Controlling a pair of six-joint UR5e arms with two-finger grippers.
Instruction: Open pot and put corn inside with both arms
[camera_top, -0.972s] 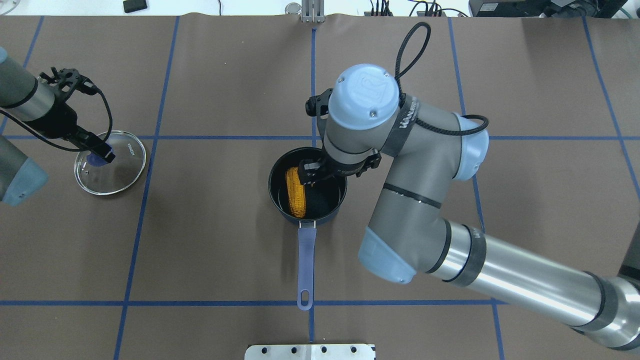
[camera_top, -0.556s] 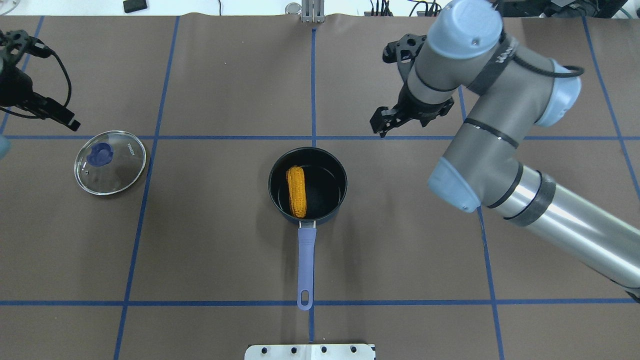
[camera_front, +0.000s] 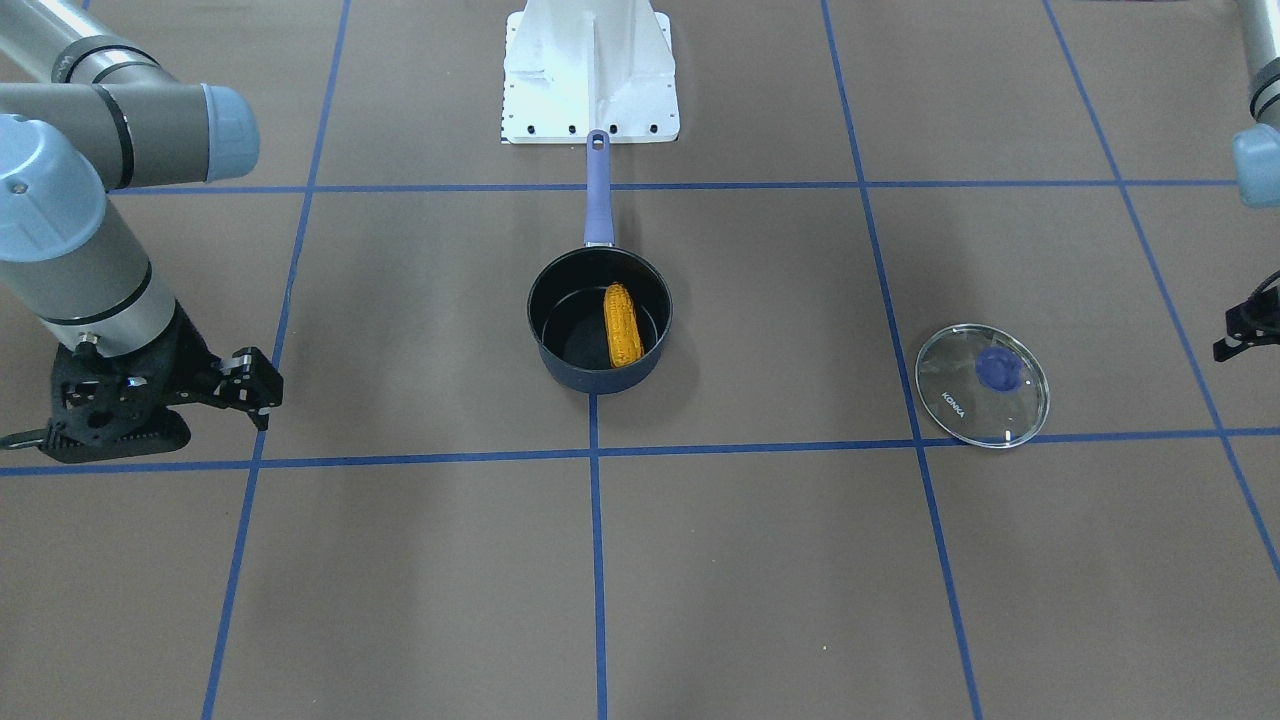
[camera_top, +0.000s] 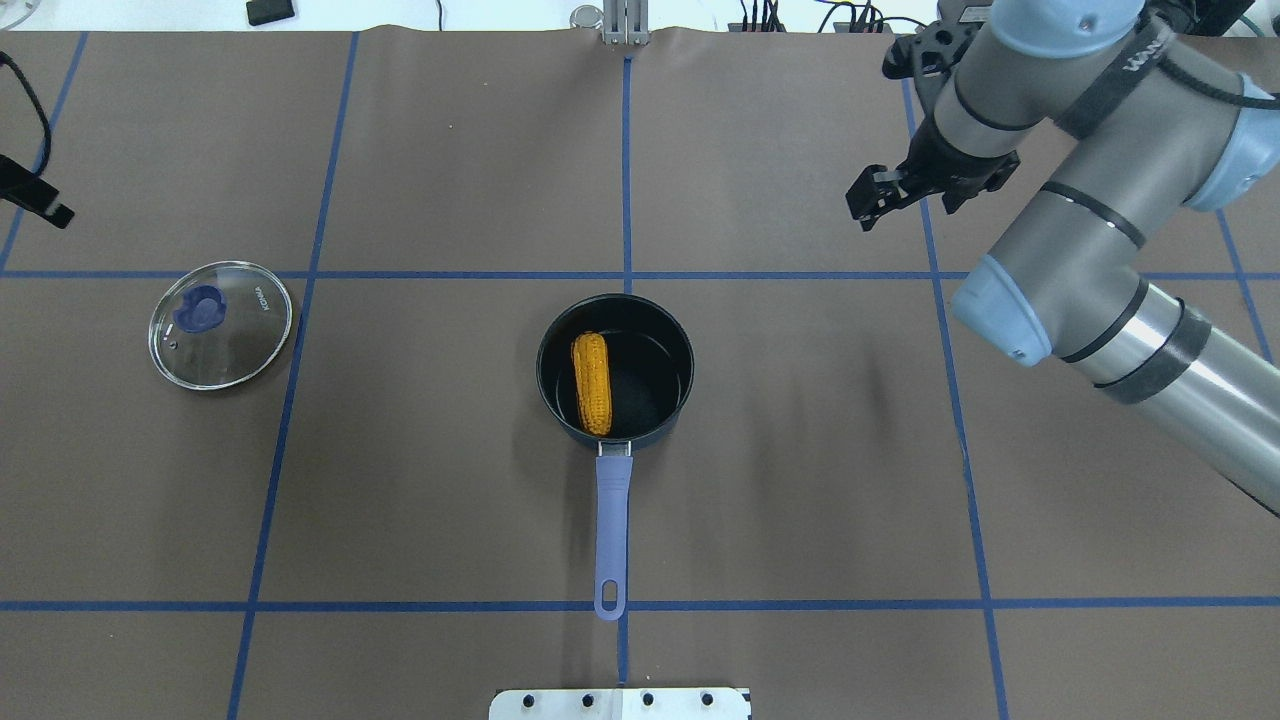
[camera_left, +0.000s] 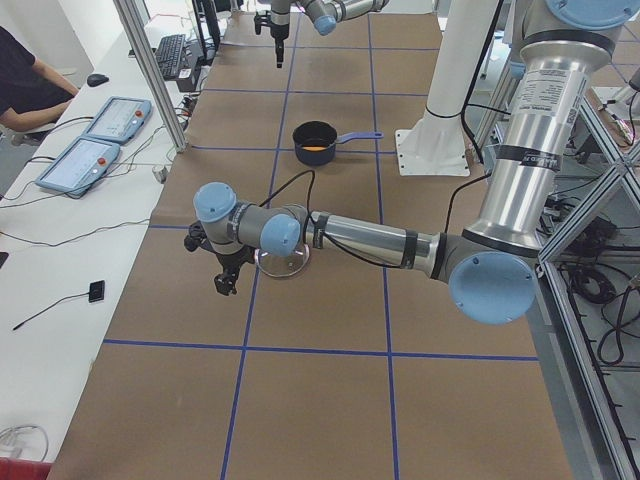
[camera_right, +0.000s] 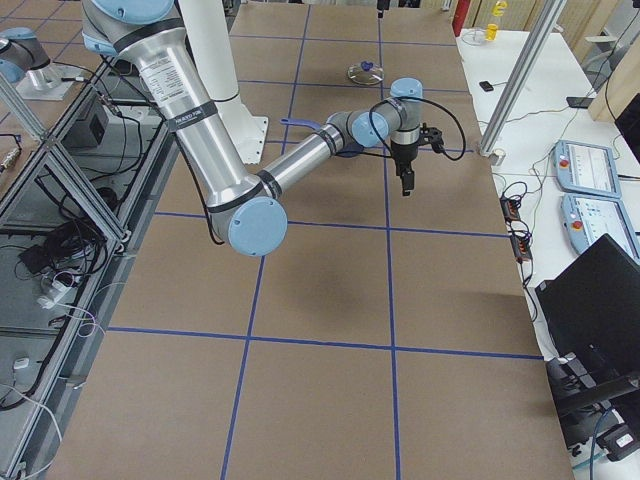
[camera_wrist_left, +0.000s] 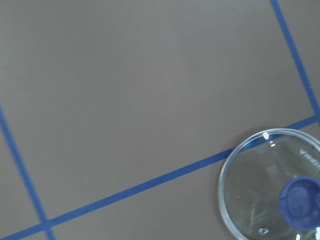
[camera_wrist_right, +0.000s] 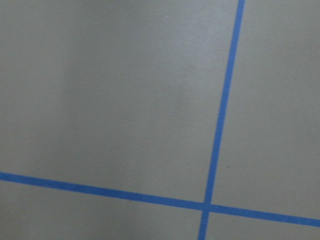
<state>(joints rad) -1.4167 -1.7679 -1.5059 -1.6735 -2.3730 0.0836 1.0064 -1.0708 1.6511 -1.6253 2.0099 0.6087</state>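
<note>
The dark navy pot (camera_top: 682, 350) stands open at the table's middle, its lavender handle (camera_top: 612, 530) pointing toward the robot. The yellow corn (camera_top: 592, 384) lies inside it, toward its left side; it also shows in the front view (camera_front: 621, 325). The glass lid (camera_top: 240, 340) with its blue knob (camera_top: 203, 306) lies flat on the table far left, and shows in the left wrist view (camera_wrist_left: 260, 190). My right gripper (camera_top: 868, 205) is open and empty, raised far back right of the pot. My left gripper (camera_top: 50, 208) is at the left edge, away from the lid, only partly in view, holding nothing.
Brown table cover with blue tape grid lines (camera_top: 626, 150). The white base plate (camera_top: 620, 703) sits at the near edge behind the handle. A small black object (camera_top: 270, 11) and cables lie beyond the far edge. The right arm's elbow (camera_top: 1010, 310) hangs over the right half.
The right gripper has let go of the corn in the pot and risen away to the back right. The left gripper has let go of the lid's knob and pulled back left.
</note>
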